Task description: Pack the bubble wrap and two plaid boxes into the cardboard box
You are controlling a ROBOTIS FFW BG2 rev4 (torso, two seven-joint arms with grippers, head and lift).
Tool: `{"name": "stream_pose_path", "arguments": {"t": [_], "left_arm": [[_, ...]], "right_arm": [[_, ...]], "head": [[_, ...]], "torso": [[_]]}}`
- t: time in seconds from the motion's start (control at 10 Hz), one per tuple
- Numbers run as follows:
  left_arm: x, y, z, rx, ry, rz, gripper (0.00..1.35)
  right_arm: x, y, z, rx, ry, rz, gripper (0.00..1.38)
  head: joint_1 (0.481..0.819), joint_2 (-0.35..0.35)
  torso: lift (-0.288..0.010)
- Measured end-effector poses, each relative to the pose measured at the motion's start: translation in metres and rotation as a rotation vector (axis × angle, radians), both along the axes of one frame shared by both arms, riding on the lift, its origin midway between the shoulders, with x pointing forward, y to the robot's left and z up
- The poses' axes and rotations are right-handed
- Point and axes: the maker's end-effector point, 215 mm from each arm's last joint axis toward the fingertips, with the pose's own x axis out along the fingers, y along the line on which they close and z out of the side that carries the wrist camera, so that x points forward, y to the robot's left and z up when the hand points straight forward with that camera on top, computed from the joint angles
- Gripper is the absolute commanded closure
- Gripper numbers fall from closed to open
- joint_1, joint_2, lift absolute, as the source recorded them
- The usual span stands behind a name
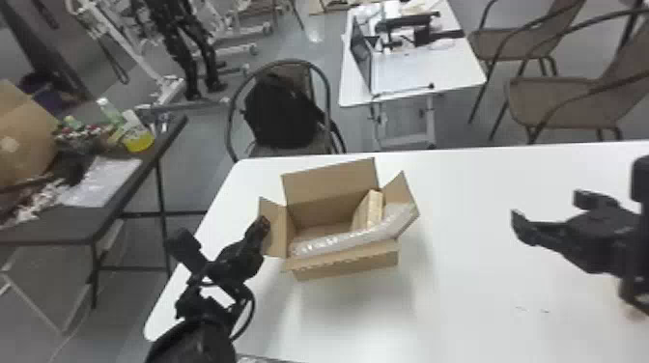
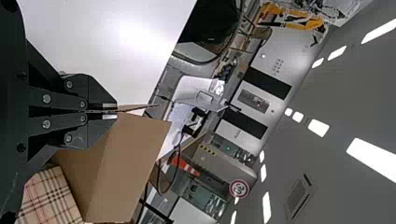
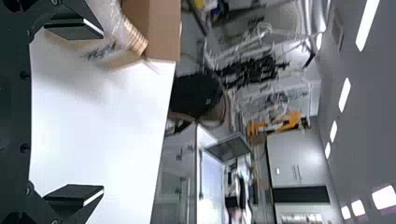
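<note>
On the white table, the cardboard box (image 1: 328, 193) stands with its flaps raised or spread. Bubble wrap (image 1: 357, 236) lies slanted along its near side, over the right wall. Behind it a plaid box (image 1: 374, 210) stands at the right inside; the left wrist view shows plaid pattern on a box (image 2: 49, 198). My left gripper (image 1: 263, 226) is at the left flap, and in its wrist view the gripper (image 2: 109, 111) is closed on that thin flap edge. Well right of the cardboard box, my right gripper (image 1: 545, 206) holds nothing; its fingers stand wide apart around the wrist view's gap (image 3: 102, 112).
A dark side table (image 1: 108, 215) with bottles and a large carton (image 1: 24, 135) stands to the left. Behind the white table (image 1: 483, 193) are a chair with a black bag (image 1: 282, 111) and another white table (image 1: 410, 72). Chairs (image 1: 565, 101) stand at the back right.
</note>
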Motion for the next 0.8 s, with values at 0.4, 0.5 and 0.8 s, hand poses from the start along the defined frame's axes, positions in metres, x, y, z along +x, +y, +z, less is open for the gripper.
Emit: {"name": "stream_pose_path", "arguments": {"t": [0.4,0.5,0.8], "left_arm": [[-0.012,0.012,-0.007,-0.007,0.009,0.024,1.22],[-0.014,0.013,-0.008,-0.008,0.01,0.026,1.22],[-0.014,0.012,-0.009,-0.009,0.012,0.025,1.22]], "right_arm": [[-0.059,-0.11,-0.029,-0.208,0.0,-0.252,0.13],[-0.073,-0.13,-0.036,-0.23,0.017,-0.309,0.13],[-0.093,-0.184,-0.077,-0.282,0.112,-0.412,0.13]], "head": [[0.695,0.213],[0.695,0.205],[0.695,0.144]], "torso": [[-0.05],[-0.05],[-0.05]]}}
